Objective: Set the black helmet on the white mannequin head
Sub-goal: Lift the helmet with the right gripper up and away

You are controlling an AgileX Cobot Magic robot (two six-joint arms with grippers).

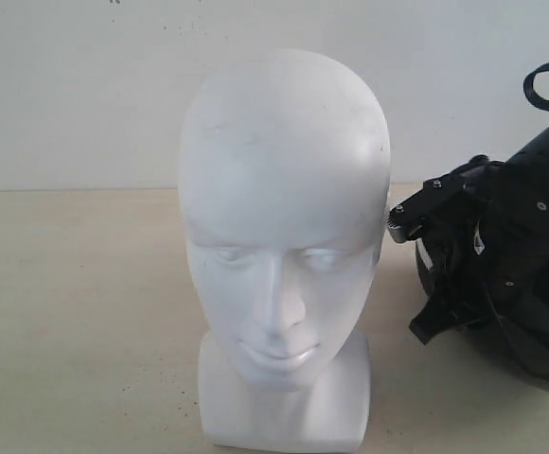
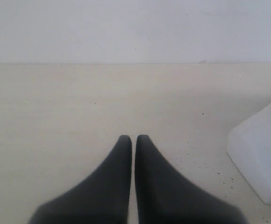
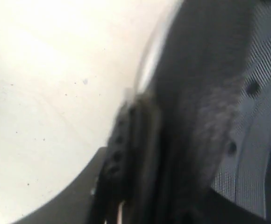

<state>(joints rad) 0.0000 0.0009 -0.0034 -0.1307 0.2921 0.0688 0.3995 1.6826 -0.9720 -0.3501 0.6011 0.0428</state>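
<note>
The left fingers (image 2: 121,163) are pressed together tip to tip with nothing between them, hovering over bare desk (image 2: 56,107). They do not appear in the exterior view, and their wrist camera catches only one corner of the white mannequin head (image 1: 284,218), a blocky piece of its neck base cut off by the frame edge and lying clear of the tips, off to one side. In the exterior view the head stands upright on the desk at the centre, face to the camera, its base clipped by the lower edge. At about 3 o'clock from it, just beside it, sits the black helmet (image 1: 530,274), resting on the desk, more than half hidden: the frame cuts its shell, and the right arm (image 1: 464,194) covers much of what remains. A cable of the right arm loops up at 1 o'clock from the helmet. The right wrist view is badly blurred; the helmet's padded rim and mesh lining fill most of it, and the rim runs right up against the right fingers (image 3: 74,200), of which only one dark shape shows. Whether they are clamped on the rim or apart, I cannot tell.
</note>
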